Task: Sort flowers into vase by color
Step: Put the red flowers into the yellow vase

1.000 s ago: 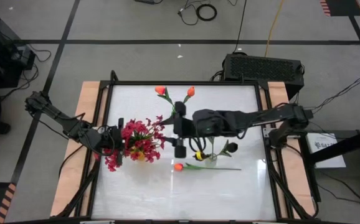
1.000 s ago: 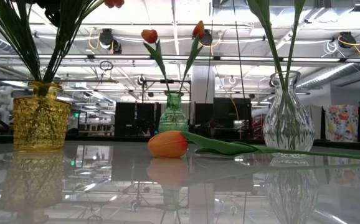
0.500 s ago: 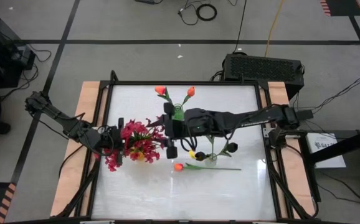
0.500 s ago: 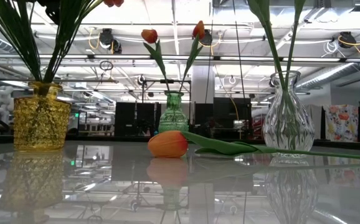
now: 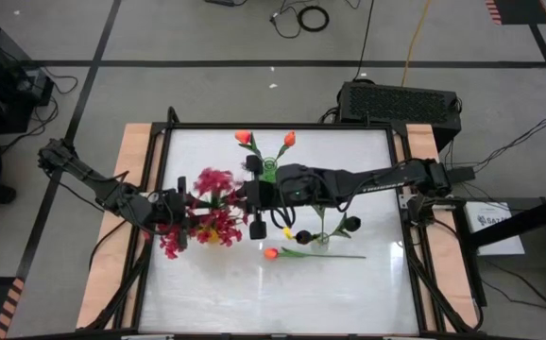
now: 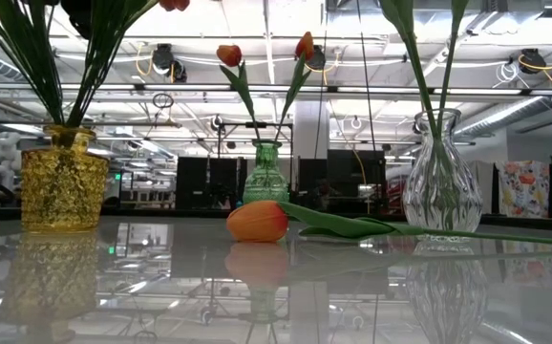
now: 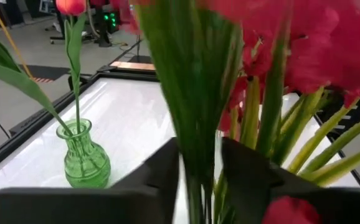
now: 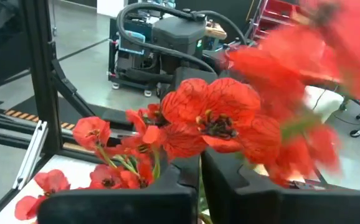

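Crimson-pink sprays (image 5: 209,203) stand with their green stems in a yellow vase (image 6: 61,186) at the table's left. My left gripper (image 7: 200,163) is open beside the vase, and a bunch of those stems (image 7: 198,124) rises between its fingers. My right gripper (image 5: 242,195) reaches into the sprays from the right and is shut. Two orange-red tulips (image 5: 265,140) stand in a green vase (image 6: 265,177). A third tulip (image 6: 257,220) lies on its side on the table. Black blooms (image 5: 349,225) stand in a clear vase (image 6: 441,182). My right gripper comes in level from the table's right side, among the crimson blooms (image 8: 214,118). A thin green stem (image 8: 200,215) shows in the slit between the shut fingers (image 8: 167,183). The blooms and the fingers hide which spray it belongs to and how far back it reaches.
The three vases stand in the middle band of the white table (image 5: 349,293), with the loose tulip's stem (image 5: 325,254) lying in front of the clear vase. A black box (image 5: 400,102) sits beyond the far edge. Open tabletop lies toward the near edge.
My right gripper has edged a little toward the table's left edge, from the right edge of the crimson sprays further into them. The topmost spray has shifted and shows blurred. The vases and the loose tulip have stayed put.
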